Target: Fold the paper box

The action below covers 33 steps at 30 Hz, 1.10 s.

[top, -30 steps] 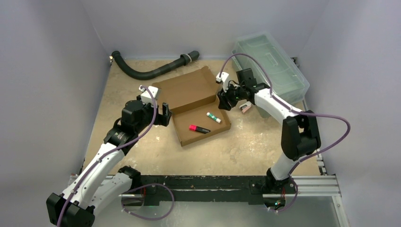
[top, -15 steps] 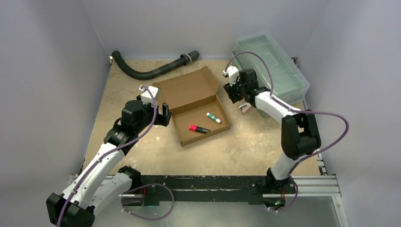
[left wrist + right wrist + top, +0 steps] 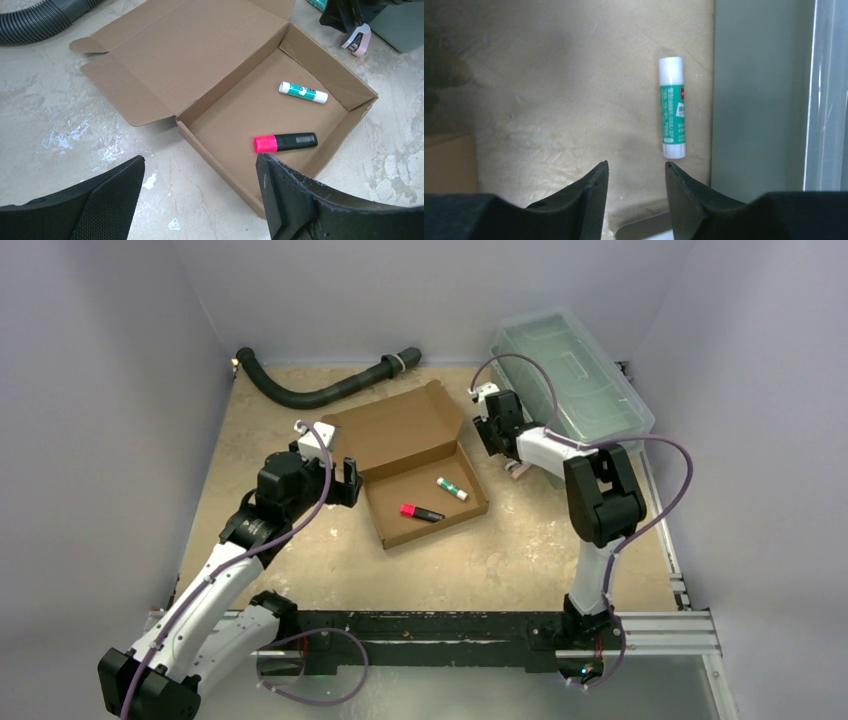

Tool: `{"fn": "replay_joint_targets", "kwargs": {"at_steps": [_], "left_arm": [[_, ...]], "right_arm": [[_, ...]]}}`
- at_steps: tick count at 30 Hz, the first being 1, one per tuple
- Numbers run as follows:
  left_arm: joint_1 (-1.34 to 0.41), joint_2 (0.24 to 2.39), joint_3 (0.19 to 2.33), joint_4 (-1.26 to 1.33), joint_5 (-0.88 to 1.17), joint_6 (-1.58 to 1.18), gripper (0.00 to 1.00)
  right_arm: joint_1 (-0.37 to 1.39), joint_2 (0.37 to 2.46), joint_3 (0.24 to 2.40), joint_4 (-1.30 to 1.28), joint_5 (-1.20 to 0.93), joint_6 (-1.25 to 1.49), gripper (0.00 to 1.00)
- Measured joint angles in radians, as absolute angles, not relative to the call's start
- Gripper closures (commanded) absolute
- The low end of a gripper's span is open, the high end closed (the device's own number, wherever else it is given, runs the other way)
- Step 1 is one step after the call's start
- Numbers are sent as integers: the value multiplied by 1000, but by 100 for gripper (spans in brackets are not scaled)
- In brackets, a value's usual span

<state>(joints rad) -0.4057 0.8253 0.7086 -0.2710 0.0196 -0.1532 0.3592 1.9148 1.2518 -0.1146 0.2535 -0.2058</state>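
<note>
Surface (image 3: 300,550) of mottled beige carries everything. A clear greenish lidded bin (image 3: 575,375) sits beyond and to the right of the right end effector (image 3: 636,167). The paper box (image 3: 395,430) lies between the two arms, just ahead of the left end effector (image 3: 199,161), with its lid laid flat back and its shallow tray open upward. A black ribbed hose (image 3: 320,390) curves along the far edge, well beyond the left end effector. The left end effector is spread wide and empty near the tray's left corner. The right end effector stands partly apart, also empty, aimed down at the surface right of the box. Ahead of the left end effector, inside the tray, lie a pink-capped black highlighter (image 3: 285,142) and, farther off, a green-and-white glue stick (image 3: 303,92). A second glue stick (image 3: 672,107) lies just ahead of the right end effector, beside the bin's wall.
</note>
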Motion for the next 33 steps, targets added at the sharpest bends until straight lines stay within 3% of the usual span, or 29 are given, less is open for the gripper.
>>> {"fn": "replay_joint_targets", "kwargs": {"at_steps": [4, 24, 33], "left_arm": [[-406, 825, 709, -271, 20, -153, 19], [-406, 833, 709, -271, 21, -153, 19], [-406, 834, 709, -271, 21, -153, 19]], "right_arm": [[360, 1965, 1305, -111, 277, -183, 61], [329, 2064, 1397, -115, 328, -138, 53], [296, 2082, 1415, -147, 280, -111, 63]]}}
